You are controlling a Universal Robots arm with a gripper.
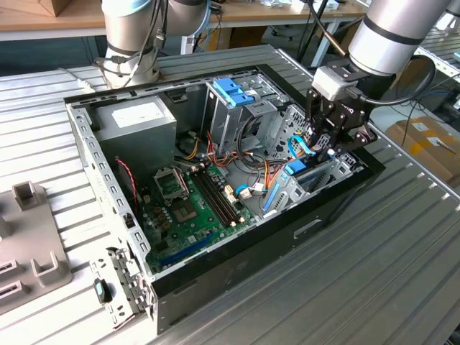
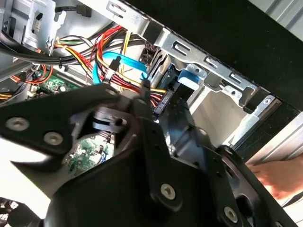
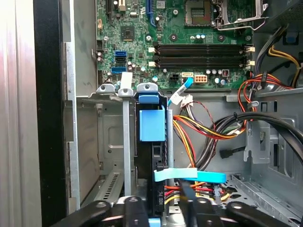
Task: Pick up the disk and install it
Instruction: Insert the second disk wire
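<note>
The disk stands on edge in a slot of the metal drive bay at the case's corner. Its light-blue rail tab faces up, and a blue flat cable crosses its edge. In the exterior view the disk's blue rails show low in the bay at the right end of the open computer case. My gripper hangs directly over that bay, close above the disk. In the first wrist view the gripper straddles the near end of the disk. The second wrist view shows the disk's blue rail beyond the gripper body.
Bundled red, yellow and black cables lie beside the bay. The motherboard, grey power supply and blue-topped drive cage take up most of the case. A grey fixture sits on the exterior view's left. A hand rests by the case's outer wall.
</note>
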